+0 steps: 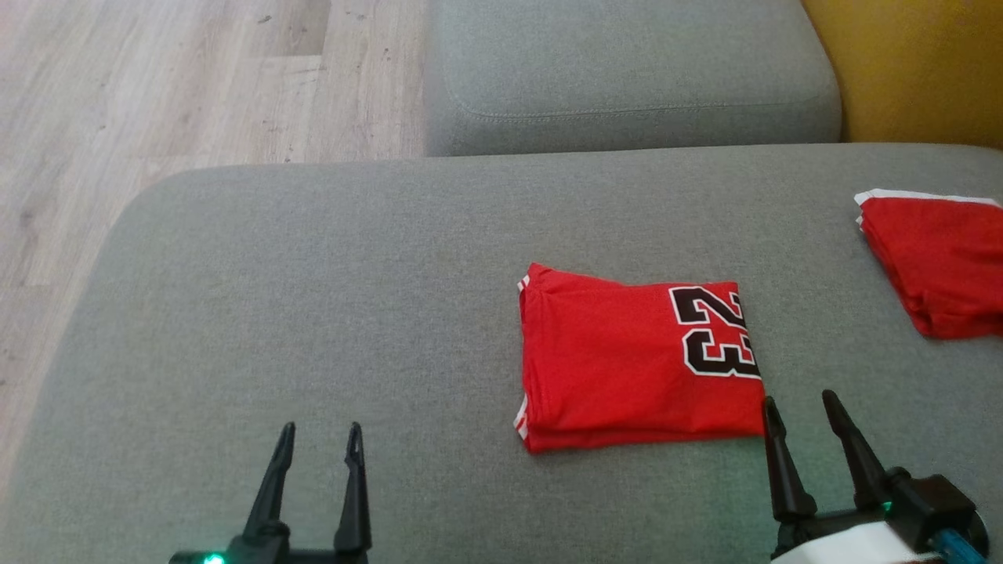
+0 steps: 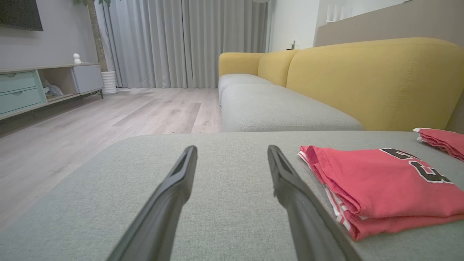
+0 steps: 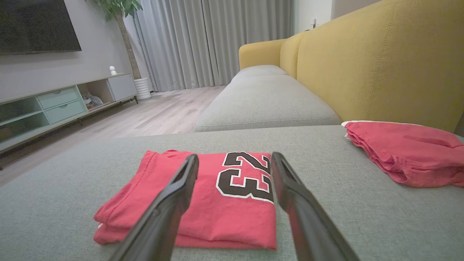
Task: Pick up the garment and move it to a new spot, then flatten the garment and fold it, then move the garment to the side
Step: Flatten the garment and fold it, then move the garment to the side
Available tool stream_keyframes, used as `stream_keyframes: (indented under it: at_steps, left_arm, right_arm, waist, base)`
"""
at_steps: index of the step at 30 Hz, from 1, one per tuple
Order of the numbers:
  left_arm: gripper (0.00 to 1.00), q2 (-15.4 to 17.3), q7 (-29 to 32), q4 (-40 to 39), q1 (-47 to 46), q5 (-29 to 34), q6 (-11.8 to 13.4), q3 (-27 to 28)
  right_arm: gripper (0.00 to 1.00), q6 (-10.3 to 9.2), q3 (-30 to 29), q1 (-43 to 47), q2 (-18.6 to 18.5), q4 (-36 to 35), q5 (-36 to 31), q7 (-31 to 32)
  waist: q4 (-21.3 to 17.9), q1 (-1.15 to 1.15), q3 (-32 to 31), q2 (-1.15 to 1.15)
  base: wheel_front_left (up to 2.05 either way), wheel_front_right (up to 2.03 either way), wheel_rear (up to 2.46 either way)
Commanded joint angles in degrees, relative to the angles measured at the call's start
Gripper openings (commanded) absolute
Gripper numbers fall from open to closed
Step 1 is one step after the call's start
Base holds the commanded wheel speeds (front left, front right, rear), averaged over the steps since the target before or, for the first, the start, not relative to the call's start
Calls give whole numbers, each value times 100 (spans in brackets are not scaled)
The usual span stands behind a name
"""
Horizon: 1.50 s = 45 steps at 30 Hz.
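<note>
Nearest the lens, the left end effector point(image 1: 321, 429) stood at the near edge of the grey sofa seat point(image 1: 313, 274), its jaws apart and empty, over bare fabric toward the near left corner. The right end effector point(image 1: 799, 398) stood along the same near edge but farther right, jaws also apart and gripping nothing, with its tips just beside the near right corner of the red jersey point(image 1: 627, 360). Whether they touched the cloth could not be told.

That jersey lay right of the middle of the seat, closer to the near edge than to the far one. It was folded into a neat rectangle of several layers, with a black number showing at its right end. A second red garment point(image 1: 932, 262), also folded, lay well apart at the right edge of the seat, by the yellow backrest point(image 1: 909, 70).

Judging by the tidy, flat stack, the moving, flattening and folding looked finished. What seemed left was the last step, carrying the folded jersey off to the side. With both end effectors free, that lift had not begun, and the right one looked better placed for it.
</note>
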Motion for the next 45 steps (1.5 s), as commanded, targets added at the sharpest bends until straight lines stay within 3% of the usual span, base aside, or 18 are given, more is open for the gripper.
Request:
stream_keyframes:
  at_steps: [1, 24, 30, 36, 43, 44, 45]
  left_arm:
    - [100, -62, -29, -152, -178, 12, -24, 266]
    - [100, -167, -29, -170, -226, 127, -109, 366]
    - [100, -179, -29, -173, -369, 151, -136, 283]
    - [100, -187, -29, -151, -685, 170, -178, 145]
    - [100, -190, -29, -72, -865, 112, -161, 48]
    - [100, -190, -29, -70, -873, 90, -141, 44]
    - [100, -190, -29, -69, -876, 72, -124, 43]
  right_arm:
    - [100, -4, 131, -144, -53, -189, -6, -64]
    - [100, -4, -103, -406, -4, 6, 118, -64]
    - [100, -4, -131, -1138, -176, 872, 482, -30]
    - [100, -4, -112, -2156, -489, 1834, 1108, 667]
    - [100, -4, 8, -2555, -707, 2545, 1330, 1320]
    - [88, -4, 74, -2562, -707, 2574, 1425, 1386]
    - [52, -4, 135, -2562, -709, 2577, 1530, 1424]
  waist:
    - [7, 0, -2, 0]
    - [108, 0, 260, 0]
    - [207, 0, 695, 0]
    - [365, 0, 1146, 0]
    - [543, 0, 1307, 0]
    - [555, 0, 1310, 0]
    - [563, 0, 1311, 0]
  base:
    - [0, 0, 0]
    - [0, 0, 0]
    - [0, 0, 0]
    - [0, 0, 0]
    - [0, 0, 0]
    - [0, 0, 0]
    - [0, 0, 0]
